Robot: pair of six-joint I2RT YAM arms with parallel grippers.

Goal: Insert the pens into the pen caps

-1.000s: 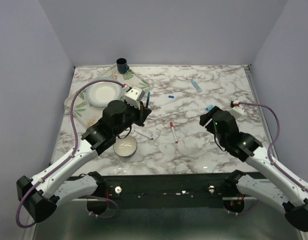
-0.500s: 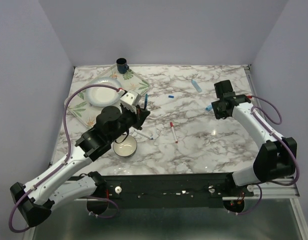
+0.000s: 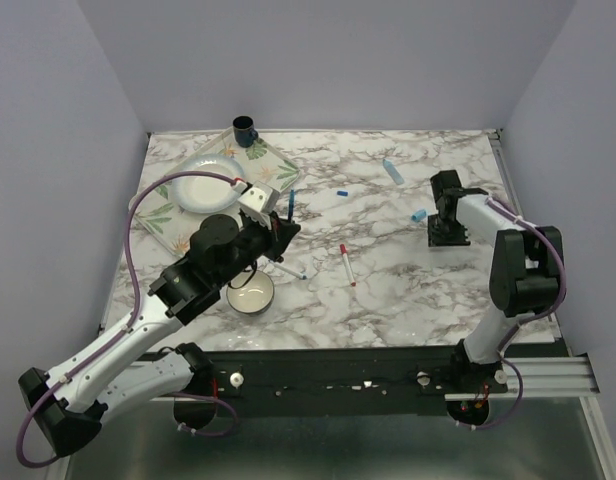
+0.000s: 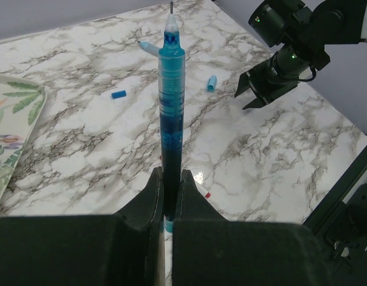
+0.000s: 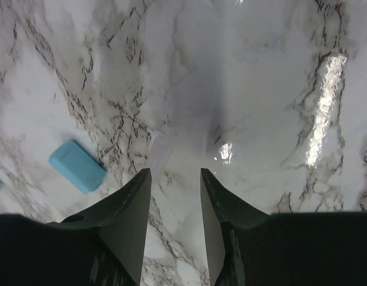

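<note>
Right arm: lowering toward the table since a moment ago, right gripper [image 5: 174, 174] hovering just beside the light blue cap [image 5: 77, 165].
Right claw: jaws standing apart, gripping nothing.
Left gripper [image 4: 170, 182]: clamping a blue pen [image 4: 171, 89] upright, well left of that cap.

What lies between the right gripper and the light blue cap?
Only bare marble, seen in the right wrist view, separates right gripper from light blue cap.
</note>
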